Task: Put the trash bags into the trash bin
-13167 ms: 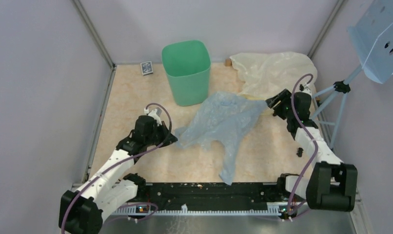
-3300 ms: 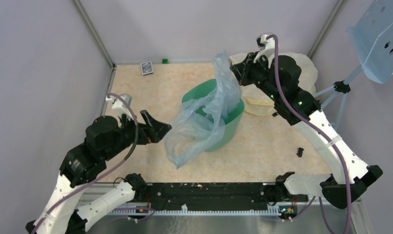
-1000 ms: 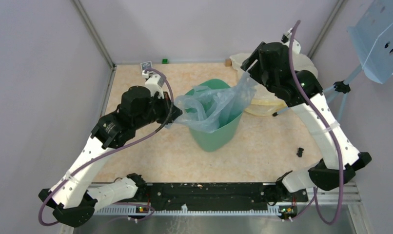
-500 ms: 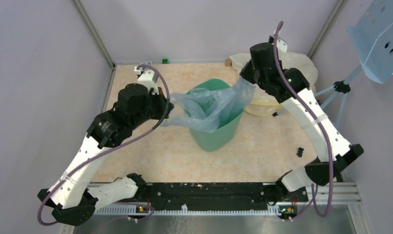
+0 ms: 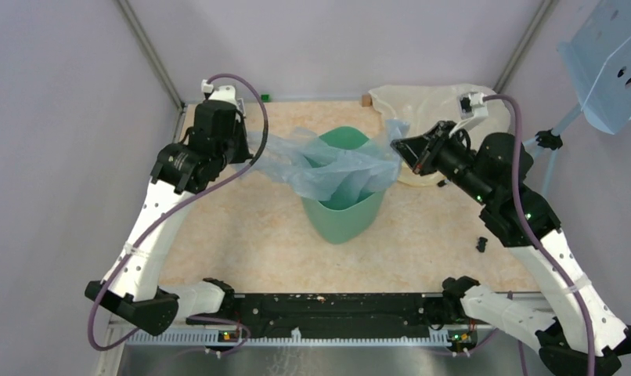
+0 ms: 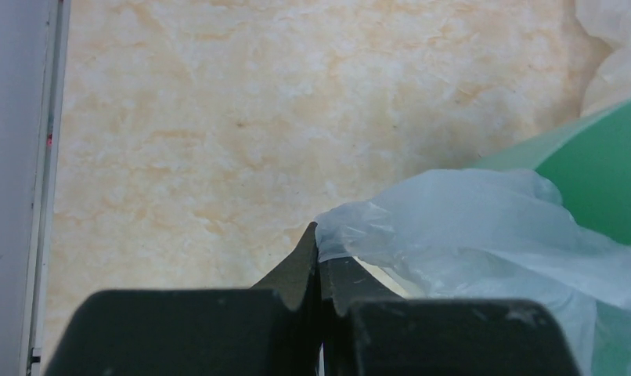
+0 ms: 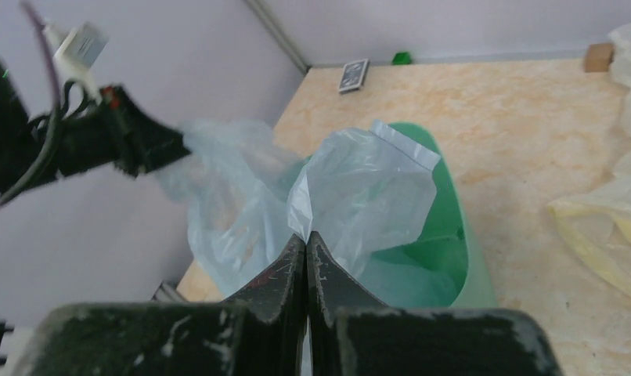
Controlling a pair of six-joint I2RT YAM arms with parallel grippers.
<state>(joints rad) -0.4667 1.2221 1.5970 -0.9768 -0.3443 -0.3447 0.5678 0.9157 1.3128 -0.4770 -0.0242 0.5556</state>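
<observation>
Here the trash bag [image 5: 328,168] hangs stretched across the mouth of the trash bin [image 5: 340,223]. Its middle sags inside the rim, and both ends are held up outside it. The left end effector [image 6: 319,251] is clenched on one bunched edge of the film, out past the bin's left side. The right end effector [image 7: 306,239] is clenched on a fold of the same bag, above the bin's right rim.

The bag is thin, crinkly, see-through pale blue plastic. The bin is smooth mint-green plastic with a rounded-square rim and tapered sides. It stands about mid-worktop [image 5: 242,235], with bare marbled beige surface on its near and left sides.

To its right and behind, a cream-yellow translucent bag [image 5: 438,106] lies crumpled, its near edge just beside the bin. That side is the tight one.

Lilac walls close the worktop on three sides, with metal posts in the far corners. Along the far edge lie a patterned card box [image 7: 353,75], a small green piece [image 5: 264,98] and a wooden block [image 5: 366,99]. A small black part [image 5: 481,244] sits near the right edge, and a pale blue perforated panel [image 5: 610,55] on a stand hangs above that corner.
</observation>
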